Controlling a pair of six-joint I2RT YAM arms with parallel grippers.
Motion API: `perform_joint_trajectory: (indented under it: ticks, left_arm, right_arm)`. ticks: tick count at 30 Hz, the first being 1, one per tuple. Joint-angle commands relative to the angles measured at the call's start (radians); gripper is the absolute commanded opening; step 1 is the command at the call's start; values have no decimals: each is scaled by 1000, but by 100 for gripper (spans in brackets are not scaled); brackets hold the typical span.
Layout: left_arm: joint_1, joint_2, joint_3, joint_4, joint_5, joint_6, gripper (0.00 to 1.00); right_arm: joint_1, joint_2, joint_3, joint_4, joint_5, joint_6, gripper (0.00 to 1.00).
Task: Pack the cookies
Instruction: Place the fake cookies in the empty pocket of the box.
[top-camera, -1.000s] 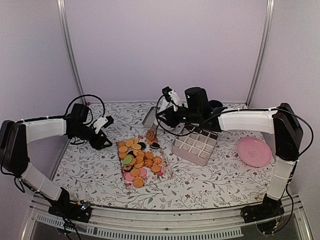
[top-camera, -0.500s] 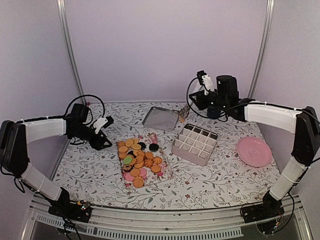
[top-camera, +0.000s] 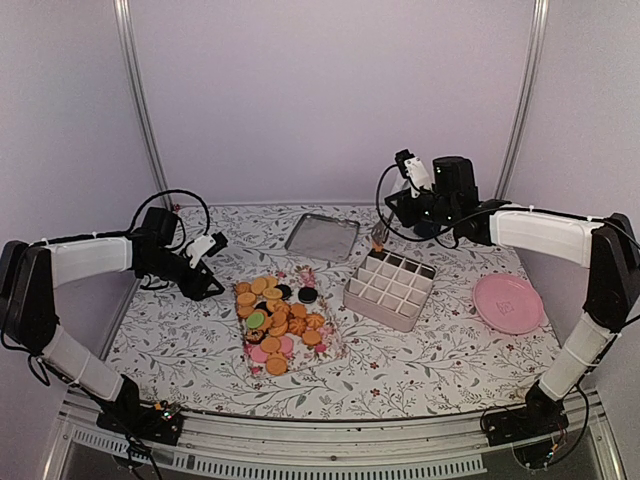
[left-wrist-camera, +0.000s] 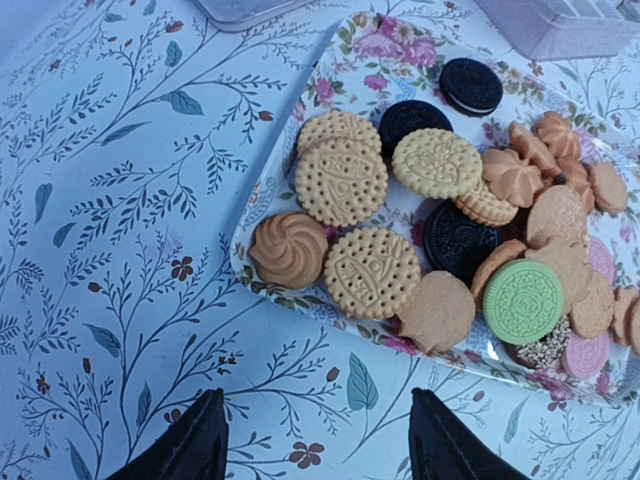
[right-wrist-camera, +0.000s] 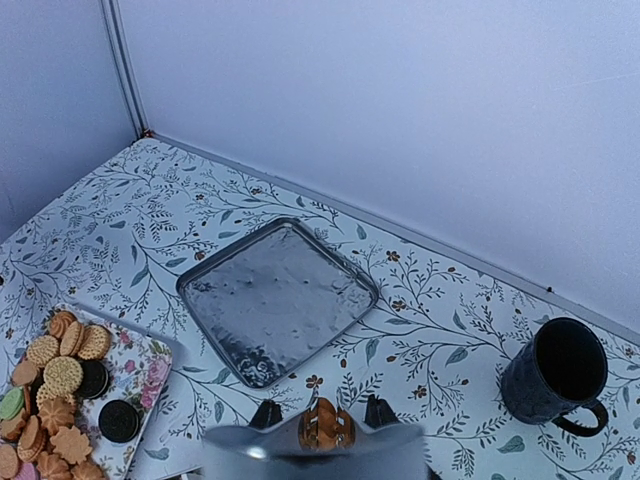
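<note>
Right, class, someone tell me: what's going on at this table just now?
The two-armed robot is packing cookies. The right gripper is shut on a pair of tongs that grip one orange cookie, held up in the air near the far corner of the white divided box, not yet in a compartment. The left gripper is open and holds nothing, low over the table beside the flowered tray. Most of the other cookies lie piled on that tray.
</note>
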Motion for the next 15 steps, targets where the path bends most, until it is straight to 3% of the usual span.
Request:
perform_joint_trajectory:
  ticks: [1, 15]
  left_arm:
    - [8, -5, 4, -7, 13, -3, 63]
    - [7, -15, 13, -17, 12, 0, 63]
  right_arm:
    - [-4, -30, -16, 19, 17, -15, 1]
    - [-4, -17, -16, 16, -7, -18, 24]
